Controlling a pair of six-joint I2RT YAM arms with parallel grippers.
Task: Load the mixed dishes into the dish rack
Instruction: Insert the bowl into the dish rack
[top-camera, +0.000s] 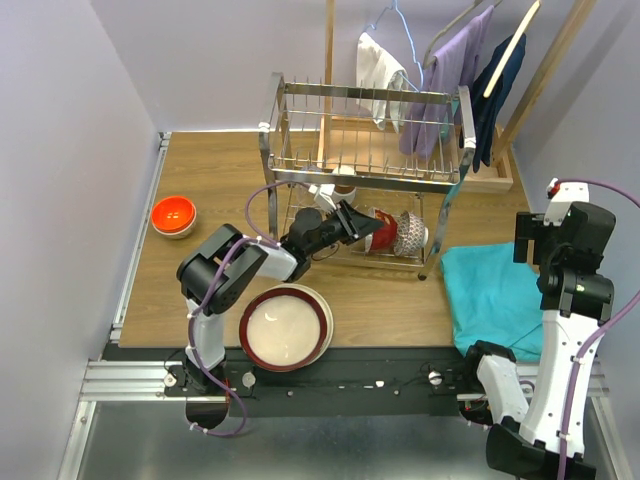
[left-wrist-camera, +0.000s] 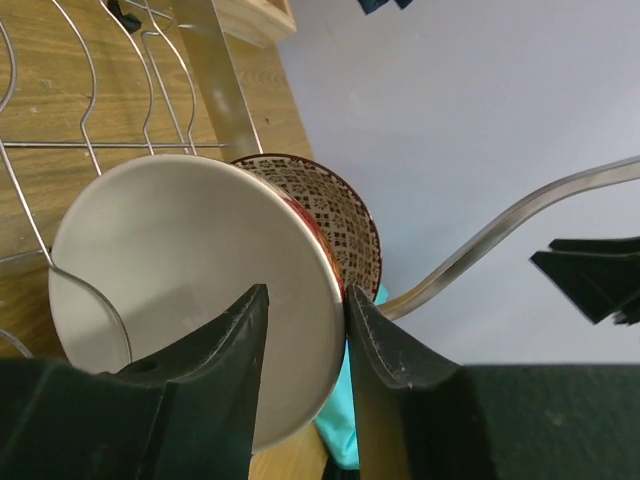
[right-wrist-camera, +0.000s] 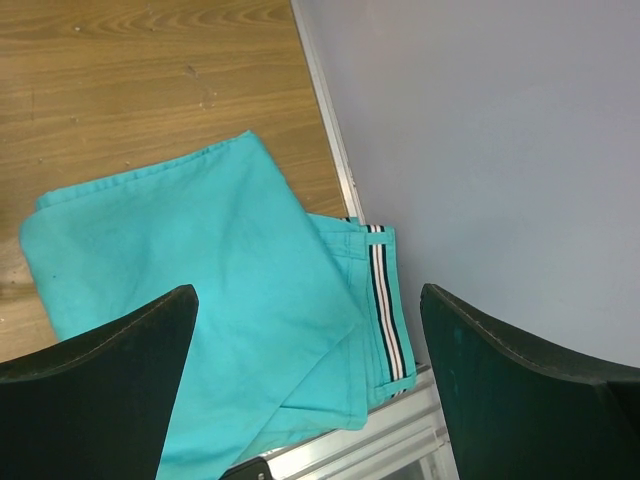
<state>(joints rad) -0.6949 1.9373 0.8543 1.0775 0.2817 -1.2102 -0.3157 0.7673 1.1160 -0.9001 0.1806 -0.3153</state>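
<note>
Left end effector (left-wrist-camera: 305, 295) inside the lower tier of the chrome wire dish rack (top-camera: 365, 130), parted and astride the rim of a cream-lined bowl (left-wrist-camera: 180, 260) standing on edge among the wires. Just behind it, a brown-and-white patterned bowl (left-wrist-camera: 330, 205), also on edge. Right end effector (right-wrist-camera: 310, 300) spread wide, gripping nothing, above a folded teal cloth (right-wrist-camera: 200, 260) at the right edge of the worktop (top-camera: 380, 300). Near the left arm's base, a dark-red-rimmed cream plate (top-camera: 285, 328); far left, an orange bowl (top-camera: 173, 213).
</note>
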